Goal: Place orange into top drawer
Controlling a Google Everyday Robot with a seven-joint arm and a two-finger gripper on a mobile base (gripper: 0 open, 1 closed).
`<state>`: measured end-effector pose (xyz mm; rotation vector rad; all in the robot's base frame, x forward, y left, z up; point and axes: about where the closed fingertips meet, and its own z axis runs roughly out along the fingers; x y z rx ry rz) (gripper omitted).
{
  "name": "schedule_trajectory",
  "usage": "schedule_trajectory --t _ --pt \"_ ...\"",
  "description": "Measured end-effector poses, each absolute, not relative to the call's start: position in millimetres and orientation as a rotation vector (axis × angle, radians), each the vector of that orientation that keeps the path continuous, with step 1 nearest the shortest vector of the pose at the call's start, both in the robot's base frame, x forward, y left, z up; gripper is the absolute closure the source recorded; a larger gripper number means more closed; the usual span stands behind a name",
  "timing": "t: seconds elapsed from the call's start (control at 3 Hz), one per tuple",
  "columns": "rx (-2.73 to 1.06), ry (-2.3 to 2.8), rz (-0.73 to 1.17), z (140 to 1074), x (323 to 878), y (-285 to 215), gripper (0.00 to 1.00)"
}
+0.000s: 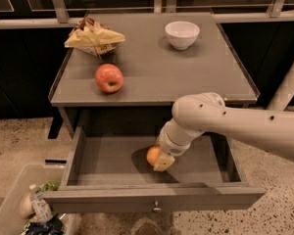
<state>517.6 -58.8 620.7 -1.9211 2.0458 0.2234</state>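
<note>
The top drawer [152, 198] stands pulled open under the grey cabinet top, its small metal knob at the front centre. The orange [153, 155] is inside the drawer, near the middle, low over or on the drawer floor. My gripper [161, 161] reaches down into the drawer from the right and sits right against the orange's right side. The white arm covers the right part of the drawer.
On the cabinet top [186, 72] lie a red-and-yellow apple [109, 78], a yellow chip bag [94, 36] and a white bowl [182, 34]. A clear bin [19, 204] with bottles and trash stands on the floor at the lower left.
</note>
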Motion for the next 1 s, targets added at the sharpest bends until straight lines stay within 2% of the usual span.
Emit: schedule_trajectory --t 0.33,0.67,1.0 --pt "-1.921 2.046 0.223 620.7 517.6 -58.8 0.12" --pt "-1.921 2.046 0.223 620.7 517.6 -58.8 0.00" --pt "-1.921 2.046 0.223 620.7 517.6 -58.8 0.00"
